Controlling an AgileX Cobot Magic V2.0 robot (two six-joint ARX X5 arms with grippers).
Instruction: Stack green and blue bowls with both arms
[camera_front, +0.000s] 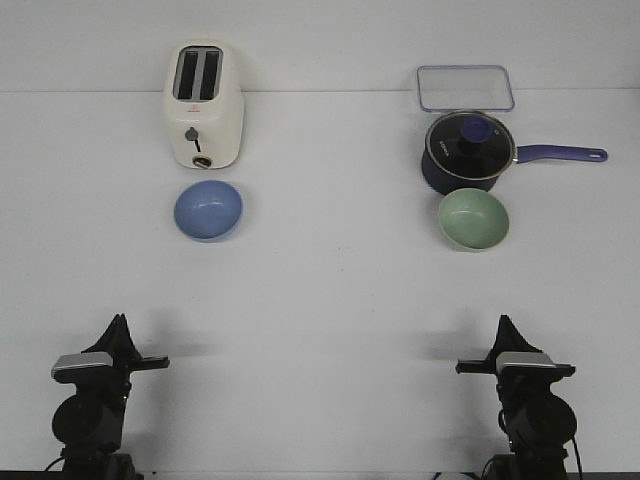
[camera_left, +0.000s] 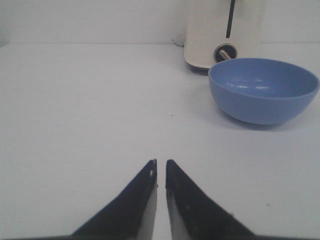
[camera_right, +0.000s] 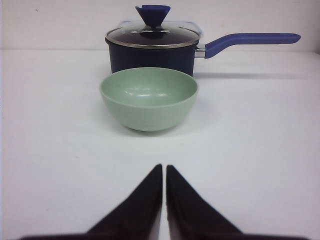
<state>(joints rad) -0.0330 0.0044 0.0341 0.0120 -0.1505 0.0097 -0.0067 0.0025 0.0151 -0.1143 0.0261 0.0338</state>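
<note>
The periwinkle blue bowl (camera_front: 208, 210) sits upright on the white table at the left, just in front of a toaster; it also shows in the left wrist view (camera_left: 263, 90). The pale green bowl (camera_front: 473, 219) sits at the right, right in front of a saucepan; it also shows in the right wrist view (camera_right: 149, 98). My left gripper (camera_front: 120, 322) is shut and empty near the table's front left, far from the blue bowl; its tips show in its wrist view (camera_left: 160, 162). My right gripper (camera_front: 503, 322) is shut and empty at the front right (camera_right: 164, 167).
A cream toaster (camera_front: 203, 104) stands behind the blue bowl. A dark blue saucepan with a glass lid (camera_front: 470, 150) stands behind the green bowl, handle pointing right. A clear shallow tray (camera_front: 465, 88) lies at the back right.
</note>
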